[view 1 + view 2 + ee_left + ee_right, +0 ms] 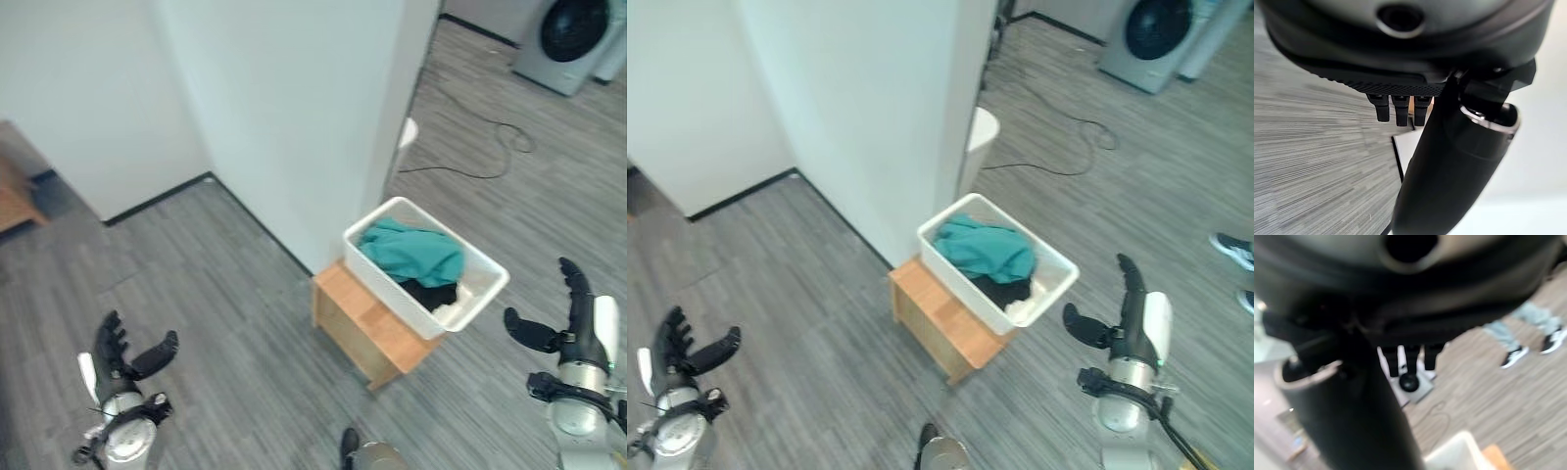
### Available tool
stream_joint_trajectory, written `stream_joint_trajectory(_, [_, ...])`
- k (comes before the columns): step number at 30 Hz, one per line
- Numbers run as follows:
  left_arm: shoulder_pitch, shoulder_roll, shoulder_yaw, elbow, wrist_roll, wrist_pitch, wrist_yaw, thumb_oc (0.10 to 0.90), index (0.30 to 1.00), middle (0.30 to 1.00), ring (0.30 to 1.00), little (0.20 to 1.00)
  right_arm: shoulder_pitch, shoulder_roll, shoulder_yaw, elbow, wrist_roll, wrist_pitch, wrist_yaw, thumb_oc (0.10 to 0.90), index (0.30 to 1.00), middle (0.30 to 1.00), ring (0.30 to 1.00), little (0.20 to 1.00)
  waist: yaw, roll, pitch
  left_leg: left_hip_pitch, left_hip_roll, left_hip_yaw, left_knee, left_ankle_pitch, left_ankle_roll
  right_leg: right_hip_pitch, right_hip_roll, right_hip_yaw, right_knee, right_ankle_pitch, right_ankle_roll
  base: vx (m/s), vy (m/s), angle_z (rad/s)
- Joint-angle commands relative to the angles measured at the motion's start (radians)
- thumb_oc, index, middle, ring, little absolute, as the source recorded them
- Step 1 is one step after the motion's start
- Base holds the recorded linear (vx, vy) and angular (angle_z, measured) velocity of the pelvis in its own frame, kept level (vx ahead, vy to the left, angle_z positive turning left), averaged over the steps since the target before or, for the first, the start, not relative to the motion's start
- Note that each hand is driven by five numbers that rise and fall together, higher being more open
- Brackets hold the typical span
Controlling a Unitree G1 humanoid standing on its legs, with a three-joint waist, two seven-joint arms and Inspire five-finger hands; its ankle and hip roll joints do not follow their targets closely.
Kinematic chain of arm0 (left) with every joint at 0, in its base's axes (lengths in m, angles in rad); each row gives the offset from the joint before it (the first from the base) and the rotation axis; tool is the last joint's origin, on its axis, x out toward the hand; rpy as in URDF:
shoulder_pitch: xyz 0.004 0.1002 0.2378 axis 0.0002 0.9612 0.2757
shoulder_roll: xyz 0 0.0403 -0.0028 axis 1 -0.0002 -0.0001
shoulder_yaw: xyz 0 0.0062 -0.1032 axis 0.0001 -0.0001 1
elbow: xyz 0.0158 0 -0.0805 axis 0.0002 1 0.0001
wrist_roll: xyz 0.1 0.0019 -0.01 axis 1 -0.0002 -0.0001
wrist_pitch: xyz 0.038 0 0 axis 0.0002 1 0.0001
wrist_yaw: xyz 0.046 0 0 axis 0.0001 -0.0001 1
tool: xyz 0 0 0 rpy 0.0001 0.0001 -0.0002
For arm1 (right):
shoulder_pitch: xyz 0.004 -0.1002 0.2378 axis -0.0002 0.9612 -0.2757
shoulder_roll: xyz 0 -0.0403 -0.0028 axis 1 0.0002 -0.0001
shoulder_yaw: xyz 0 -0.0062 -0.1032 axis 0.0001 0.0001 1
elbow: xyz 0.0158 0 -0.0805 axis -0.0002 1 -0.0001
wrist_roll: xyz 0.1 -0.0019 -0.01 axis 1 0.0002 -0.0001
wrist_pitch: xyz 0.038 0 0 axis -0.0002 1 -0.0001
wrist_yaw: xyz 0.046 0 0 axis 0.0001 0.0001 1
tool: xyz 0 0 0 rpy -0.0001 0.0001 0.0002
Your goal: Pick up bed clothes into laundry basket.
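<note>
A white laundry basket (487,297) stands on a low wooden stool (367,328) beside a white wall corner. Inside it lie a teal garment (416,252), a black cloth (431,294) and a bit of white cloth (1022,310). My left hand (122,358) hovers over the floor at the lower left, fingers straight and thumb spread, holding nothing. My right hand (578,318) is raised at the lower right, just right of the basket and apart from it, fingers straight, empty.
A white wall block (294,117) rises behind the basket. A washing machine (573,39) stands at the far right, with a black cable (490,147) on the grey floor. A person's shoes (1232,250) show at the right edge. A white round object (982,132) sits by the wall corner.
</note>
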Motion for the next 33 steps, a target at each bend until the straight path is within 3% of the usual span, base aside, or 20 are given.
stream_joint_trajectory(1, [-0.023, 0.163, 0.049, -0.093, 0.001, -0.075, -0.002, 0.8, 0.9, 0.9, 0.9, 0.9, -0.015, 0.058, -0.001, -0.106, -0.056, -0.06, -0.028, 0.8, 0.9, 0.9, 0.9, 0.9, -0.048, -0.127, -0.063, 0.077, -0.092, -0.083, -0.084, -0.349, 0.026, -0.15, -0.005, 0.031, -0.317, 0.279, 0.256, -0.48, 0.196, 0.86])
stream_joint_trajectory(2, [-0.027, 0.165, 0.05, -0.091, 0.001, -0.076, -0.002, 0.8, 0.9, 0.9, 0.9, 0.9, -0.018, 0.06, 0.0, -0.105, -0.056, -0.06, -0.029, 0.8, 0.9, 0.9, 0.9, 0.9, -0.048, -0.132, -0.063, 0.074, -0.097, -0.084, -0.085, -0.349, 0.029, -0.157, -0.012, 0.035, -0.307, 0.277, 0.26, -0.5, 0.117, 0.92])
stream_joint_trajectory(3, [-0.026, 0.174, 0.041, -0.093, 0.008, -0.084, 0.003, 0.8, 0.9, 0.9, 0.9, 0.9, -0.039, 0.072, 0.025, -0.122, -0.059, -0.069, -0.03, 0.8, 0.9, 0.9, 0.9, 0.9, -0.048, -0.142, -0.034, 0.032, -0.096, -0.126, -0.086, -0.333, 0.037, -0.175, 0.023, 0.149, -0.244, 0.264, 0.292, -0.47, 0.097, 1.05])
stream_joint_trajectory(4, [-0.018, 0.174, 0.046, -0.098, 0.003, -0.087, -0.001, 0.8, 0.9, 0.9, 0.9, 0.9, -0.054, 0.074, 0.033, -0.146, -0.069, -0.071, -0.022, 0.8, 0.9, 0.9, 0.9, 0.9, -0.035, -0.142, -0.022, -0.001, -0.097, -0.139, -0.086, -0.325, 0.045, -0.194, 0.029, 0.214, -0.185, 0.238, 0.308, -0.69, 0.126, 1.19])
stream_joint_trajectory(8, [0.003, 0.174, 0.021, -0.117, -0.034, -0.101, 0.002, 0.8, 0.9, 0.9, 0.9, 0.9, -0.104, 0.097, 0.072, -0.192, -0.071, -0.1, -0.044, 0.8, 0.9, 0.9, 0.9, 0.9, 0.039, -0.12, -0.002, -0.143, -0.088, -0.219, -0.086, -0.237, 0.066, -0.112, 0.074, 0.451, 0.05, 0.105, 0.261, -0.51, 0.067, 0.29])
stream_joint_trajectory(9, [0.003, 0.174, 0.021, -0.118, -0.033, -0.101, 0.002, 0.8, 0.9, 0.9, 0.9, 0.9, -0.104, 0.097, 0.072, -0.192, -0.071, -0.101, -0.044, 0.8, 0.9, 0.9, 0.9, 0.9, 0.039, -0.122, -0.004, -0.148, -0.089, -0.219, -0.086, -0.231, 0.065, -0.115, 0.073, 0.451, 0.047, 0.11, 0.259, -0.37, -0.048, 0.35])
stream_joint_trajectory(10, [0.009, 0.186, 0.006, -0.118, -0.027, -0.099, 0.006, 0.8, 0.9, 0.9, 0.9, 0.9, -0.133, 0.093, 0.089, -0.202, -0.055, -0.122, -0.049, 0.8, 0.9, 0.9, 0.9, 0.9, 0.061, -0.12, -0.017, -0.218, -0.09, -0.281, -0.086, -0.19, 0.057, -0.038, 0.11, 0.563, 0.094, 0.041, 0.238, -0.31, -0.076, 0.62])
stream_joint_trajectory(12, [0.003, 0.182, 0.008, -0.112, -0.057, -0.11, 0.029, 0.8, 0.9, 0.9, 0.9, 0.9, -0.177, 0.085, 0.107, -0.201, -0.018, -0.139, -0.045, 0.8, 0.9, 0.9, 0.9, 0.9, 0.088, -0.131, -0.028, -0.278, -0.092, -0.326, -0.086, -0.154, 0.044, 0.041, 0.107, 0.636, 0.007, 0.004, 0.209, -0.32, -0.181, 1.33])
stream_joint_trajectory(14, [-0.016, 0.182, 0.01, -0.108, -0.097, -0.126, 0.035, 0.8, 0.9, 0.9, 0.9, 0.9, -0.243, 0.058, 0.134, -0.191, 0.015, -0.147, -0.039, 0.8, 0.9, 0.9, 0.9, 0.9, 0.123, -0.147, -0.05, -0.319, -0.097, -0.344, -0.086, -0.141, 0.035, 0.157, 0.079, 0.63, -0.226, -0.098, 0.175, -0.25, -0.207, 0.88])
stream_joint_trajectory(15, [-0.024, 0.171, 0.026, -0.095, -0.12, -0.137, 0.059, 0.8, 0.9, 0.9, 0.9, 0.9, -0.31, 0.046, 0.173, -0.185, 0.058, -0.153, -0.025, 0.8, 0.9, 0.9, 0.9, 0.9, 0.155, -0.147, -0.062, -0.354, -0.082, -0.34, -0.086, -0.117, 0.016, 0.204, 0.064, 0.62, -0.39, -0.085, 0.169, -0.25, -0.211, 0.44])
stream_joint_trajectory(16, [-0.018, 0.16, 0.023, -0.098, -0.12, -0.142, 0.06, 0.8, 0.9, 0.9, 0.9, 0.9, -0.34, 0.036, 0.196, -0.183, 0.068, -0.159, -0.02, 0.8, 0.9, 0.9, 0.9, 0.9, 0.17, -0.14, -0.065, -0.353, -0.075, -0.324, -0.086, -0.107, 0.015, 0.23, 0.058, 0.62, -0.453, -0.063, 0.168, -0.25, -0.236, 0.16])
stream_joint_trajectory(19, [0.003, 0.133, 0.021, -0.115, -0.135, -0.155, 0.058, 0.8, 0.9, 0.9, 0.9, 0.9, -0.401, 0.03, 0.251, -0.192, 0.106, -0.183, 0.001, 0.8, 0.9, 0.9, 0.9, 0.9, 0.22, -0.129, -0.043, -0.406, -0.057, -0.336, -0.086, -0.063, -0.003, 0.207, 0.086, 0.608, -0.453, -0.07, 0.165, -0.27, -0.169, 0.04])
stream_joint_trajectory(22, [-0.012, 0.133, 0.005, -0.122, -0.155, -0.163, 0.052, 0.8, 0.9, 0.9, 0.9, 0.9, -0.432, 0.008, 0.269, -0.187, 0.143, -0.196, 0.011, 0.8, 0.9, 0.9, 0.9, 0.9, 0.241, -0.119, -0.009, -0.52, -0.048, -0.34, -0.086, -0.014, -0.035, 0.175, 0.111, 0.569, -0.453, -0.076, 0.147, -0.37, -0.164, 0.7])
stream_joint_trajectory(23, [-0.028, 0.139, 0.0, -0.125, -0.158, -0.166, 0.049, 0.8, 0.9, 0.9, 0.9, 0.9, -0.433, 0.0, 0.269, -0.186, 0.154, -0.199, 0.014, 0.8, 0.9, 0.9, 0.9, 0.9, 0.228, -0.121, 0.006, -0.544, -0.043, -0.29, -0.086, -0.013, -0.034, 0.169, 0.095, 0.526, -0.453, -0.075, 0.148, -0.24, -0.045, 1.15])
stream_joint_trajectory(24, [-0.03, 0.139, 0.0, -0.125, -0.158, -0.166, 0.049, 0.8, 0.9, 0.9, 0.9, 0.9, -0.434, 0.0, 0.269, -0.186, 0.155, -0.199, 0.014, 0.8, 0.9, 0.9, 0.9, 0.9, 0.227, -0.119, 0.006, -0.548, -0.041, -0.292, -0.086, -0.007, -0.034, 0.166, 0.097, 0.525, -0.453, -0.071, 0.148, -0.34, 0.006, 1.44])
stream_joint_trajectory(25, [-0.046, 0.145, -0.008, -0.133, -0.163, -0.167, 0.035, 0.8, 0.9, 0.9, 0.9, 0.9, -0.422, -0.008, 0.266, -0.183, 0.162, -0.2, 0.02, 0.8, 0.9, 0.9, 0.9, 0.9, 0.2, -0.119, 0.013, -0.53, -0.015, -0.179, -0.086, -0.021, -0.016, 0.145, 0.078, 0.476, -0.453, -0.054, 0.155, -0.4, -0.017, 1.55])
stream_joint_trajectory(27, [-0.059, 0.162, -0.021, -0.165, -0.184, -0.173, -0.002, 0.8, 0.9, 0.9, 0.9, 0.9, -0.412, -0.017, 0.262, -0.183, 0.17, -0.19, 0.022, 0.8, 0.9, 0.9, 0.9, 0.9, 0.167, -0.113, 0.003, -0.434, 0.02, -0.037, -0.069, -0.032, -0.003, 0.115, 0.058, 0.37, -0.453, -0.024, 0.159, -0.47, -0.056, 1.55])
stream_joint_trajectory(30, [-0.082, 0.183, -0.027, -0.209, -0.182, -0.181, -0.027, 0.8, 0.9, 0.9, 0.9, 0.9, -0.405, -0.018, 0.25, -0.181, 0.197, -0.198, 0.028, 0.8, 0.9, 0.9, 0.9, 0.9, 0.126, -0.129, -0.004, -0.33, 0.11, 0.094, 0.122, -0.11, -0.022, 0.123, 0.005, 0.172, -0.453, 0.018, 0.136, -0.34, -0.084, 1.45])
stream_joint_trajectory(32, [-0.089, 0.188, -0.027, -0.218, -0.185, -0.182, -0.036, 0.8, 0.9, 0.9, 0.9, 0.9, -0.401, -0.014, 0.251, -0.172, 0.206, -0.197, 0.038, 0.8, 0.9, 0.9, 0.9, 0.9, 0.111, -0.128, -0.023, -0.232, 0.187, 0.165, 0.13, -0.135, -0.05, 0.139, -0.039, 0.075, -0.45, 0.027, 0.146, -0.16, 0.05, 1.74])
stream_joint_trajectory(33, [-0.089, 0.188, -0.026, -0.219, -0.185, -0.182, -0.036, 0.8, 0.9, 0.9, 0.9, 0.9, -0.402, -0.015, 0.252, -0.171, 0.206, -0.197, 0.038, 0.8, 0.9, 0.9, 0.9, 0.9, 0.108, -0.127, -0.017, -0.226, 0.189, 0.162, 0.13, -0.135, -0.052, 0.148, -0.037, 0.072, -0.451, 0.025, 0.146, -0.34, 0.267, 2.0])
